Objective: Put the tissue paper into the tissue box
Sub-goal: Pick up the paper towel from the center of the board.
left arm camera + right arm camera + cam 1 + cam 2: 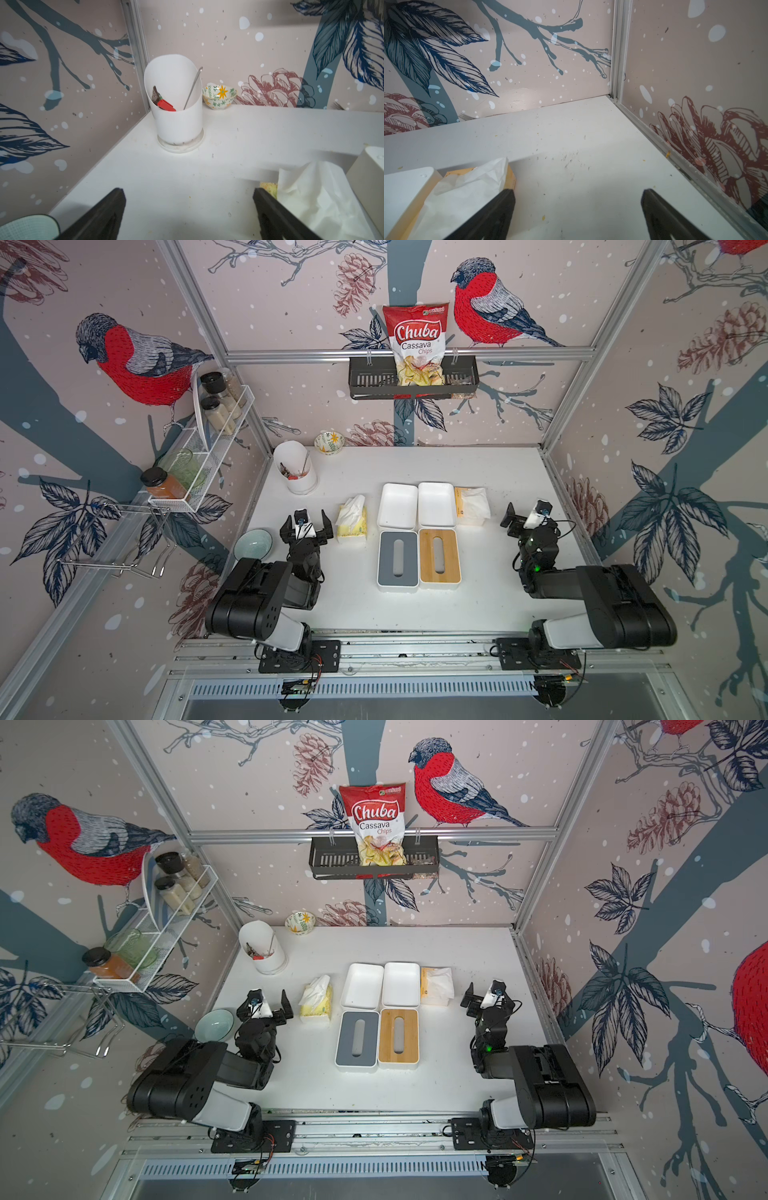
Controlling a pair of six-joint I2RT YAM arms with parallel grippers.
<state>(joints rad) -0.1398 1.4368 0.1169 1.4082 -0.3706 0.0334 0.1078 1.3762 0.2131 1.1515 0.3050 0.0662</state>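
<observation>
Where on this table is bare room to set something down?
Free: the near strip of table between the lids and the front rail; the far stretch behind the boxes. Crowded: the middle row, where tissue packs, boxes and lids sit side by side.

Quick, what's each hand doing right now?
Left hand: open, holding nothing.
Right hand: open, holding nothing.

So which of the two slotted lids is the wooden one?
The bamboo-topped lid, the one further to the robot's right; the grey lid beside it shows no wood.
</observation>
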